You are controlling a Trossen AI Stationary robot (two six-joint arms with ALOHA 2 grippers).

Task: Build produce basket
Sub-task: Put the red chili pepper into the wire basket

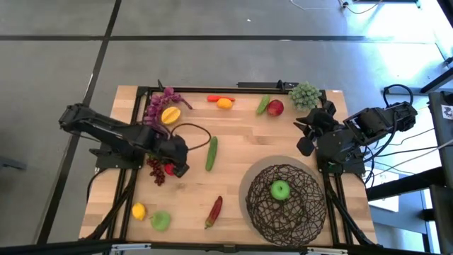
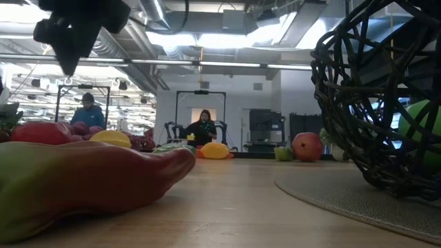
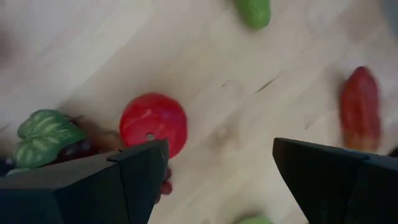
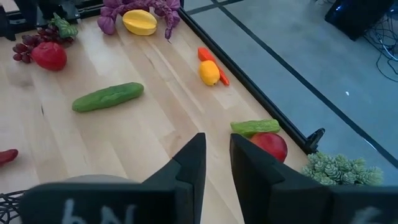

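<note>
honestly, the left gripper (image 1: 170, 164), jaws wide over the tomato (image 3: 153, 124), could snag the grapes (image 1: 155, 172) touching it.

In the low view the basket (image 2: 375, 103) is cut off at three o'clock, and the green apple (image 2: 422, 131) inside shows only through the mesh. The red chili (image 2: 89, 176) nearby is blurred and cropped at nine o'clock. In the left wrist view, the left tool (image 3: 214, 177) hides part of the grapes (image 3: 74, 149).
</note>
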